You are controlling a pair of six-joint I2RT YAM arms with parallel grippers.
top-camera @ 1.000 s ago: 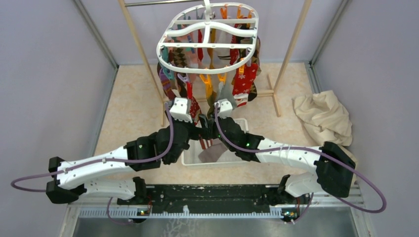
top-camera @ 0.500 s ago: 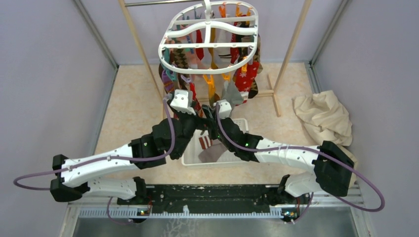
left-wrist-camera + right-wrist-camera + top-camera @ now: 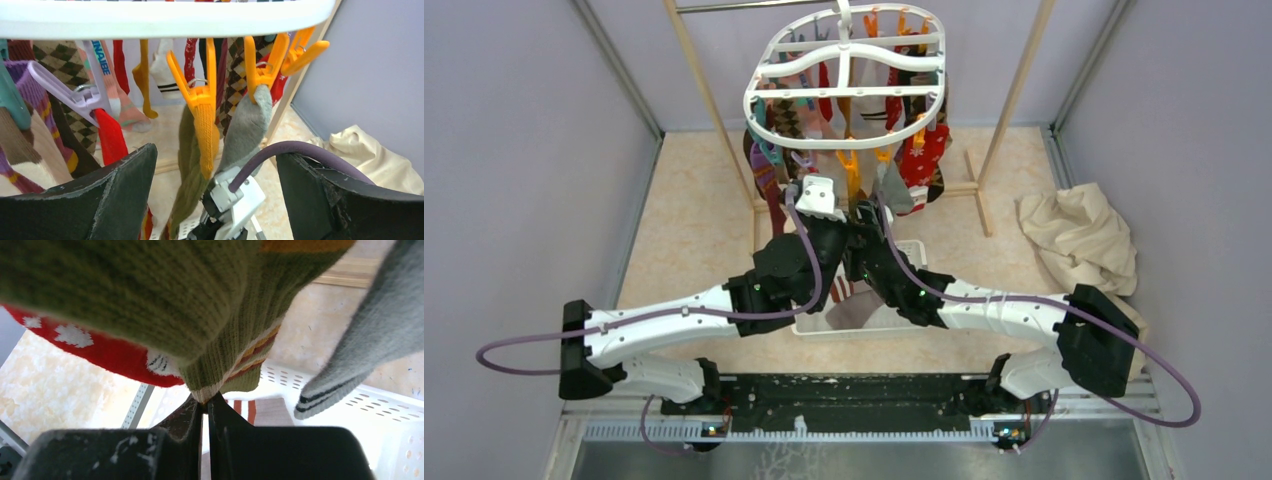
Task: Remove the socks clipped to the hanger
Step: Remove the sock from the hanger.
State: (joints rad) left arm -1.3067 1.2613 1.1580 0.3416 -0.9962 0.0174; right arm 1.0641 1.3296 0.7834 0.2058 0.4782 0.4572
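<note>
The white oval hanger (image 3: 844, 85) hangs from the pole with several socks (image 3: 921, 160) clipped beneath it. My right gripper (image 3: 205, 402) is shut on the pale cuff of a green sock (image 3: 150, 300) that hangs down from above. In the left wrist view that green sock (image 3: 187, 150) hangs from an orange clip (image 3: 200, 95), with a grey sock (image 3: 247, 125) beside it on another orange clip. My left gripper (image 3: 215, 155) is open, its fingers (image 3: 110, 195) wide apart just below these clips, and holds nothing.
A white slotted basket (image 3: 807, 322) with a striped sock in it sits on the floor under the grippers. The wooden rack's poles (image 3: 709, 100) flank the hanger. A cream cloth (image 3: 1079, 235) lies at the right. A red snowflake sock (image 3: 100, 355) hangs beside the green one.
My left arm has swung right and forward, up under the orange clips and over the right wrist. The right gripper has stayed shut on the green sock. The hanger has shifted slightly.
</note>
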